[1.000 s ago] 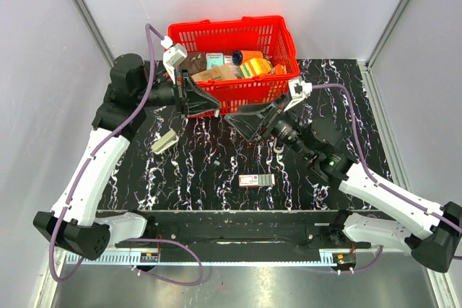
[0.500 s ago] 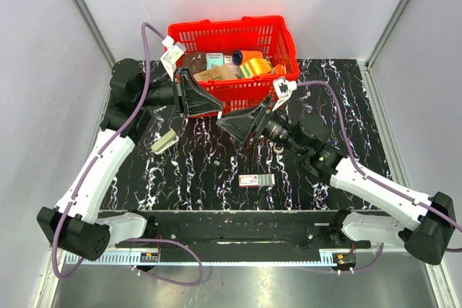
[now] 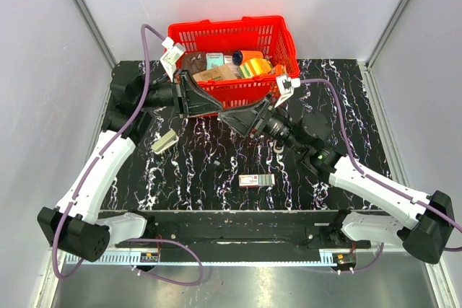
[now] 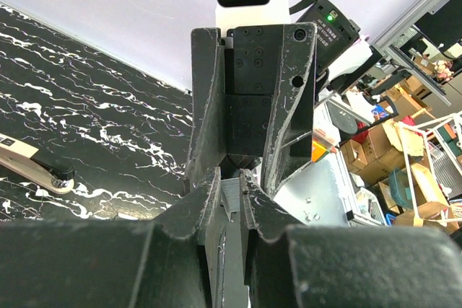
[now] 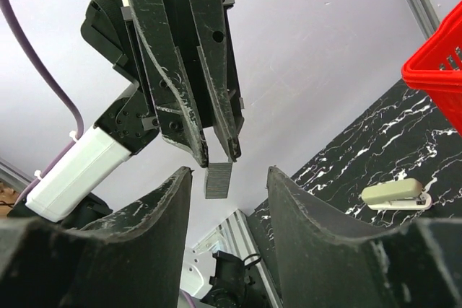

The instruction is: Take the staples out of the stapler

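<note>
Two claws meet tip to tip above the worktop (image 3: 361, 99), in front of the basket. The left claw (image 5: 218, 158) is clamped on one staple strip (image 5: 219, 180), a small grey ribbed piece that protrudes beyond its fingertips. The right claw (image 5: 229, 178) is spread apart. Its two fingers (image 5: 173, 200) flank the strip with a gap on each side and do not touch it.

One stapler (image 3: 165, 141) lies flat on the worktop left of centre, on the near side of the left claw and well apart from both claws. One small red-and-white box (image 3: 257, 180) lies near the centre, towards the near edge. One red basket (image 3: 231, 28) stands at the far edge and holds several packets.

Left arm: it runs up the left side, bends at the elbow, and its forearm points right. Right arm: it extends diagonally from the near right corner towards the centre, and its wrist points left and slightly away.
</note>
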Robot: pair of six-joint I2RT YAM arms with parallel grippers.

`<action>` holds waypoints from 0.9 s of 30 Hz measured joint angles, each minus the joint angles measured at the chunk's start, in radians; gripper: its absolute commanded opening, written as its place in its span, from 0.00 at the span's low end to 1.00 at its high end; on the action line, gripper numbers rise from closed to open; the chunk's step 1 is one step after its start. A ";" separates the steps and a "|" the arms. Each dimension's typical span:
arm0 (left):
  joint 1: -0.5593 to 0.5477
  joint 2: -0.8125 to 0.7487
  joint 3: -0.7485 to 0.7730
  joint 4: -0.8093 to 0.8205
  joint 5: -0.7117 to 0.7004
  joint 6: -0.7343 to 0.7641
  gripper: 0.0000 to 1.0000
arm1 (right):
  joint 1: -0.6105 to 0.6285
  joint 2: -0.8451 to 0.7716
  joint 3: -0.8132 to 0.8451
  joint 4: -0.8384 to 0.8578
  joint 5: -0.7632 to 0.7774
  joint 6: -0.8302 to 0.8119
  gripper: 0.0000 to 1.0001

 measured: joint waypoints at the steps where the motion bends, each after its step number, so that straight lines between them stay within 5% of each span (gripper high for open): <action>1: 0.000 0.000 0.000 0.002 0.000 -0.002 0.14 | 0.000 0.001 0.000 0.010 0.000 0.003 0.51; 19: 0.004 -0.008 -0.011 0.015 -0.001 -0.005 0.18 | -0.001 0.034 0.000 0.076 -0.041 0.030 0.15; 24: 0.004 -0.008 -0.011 0.015 -0.002 0.001 0.40 | -0.001 0.034 0.000 0.073 -0.042 0.030 0.07; 27: 0.005 -0.008 -0.011 0.005 -0.008 0.019 0.63 | -0.001 0.034 0.000 0.071 -0.044 0.031 0.06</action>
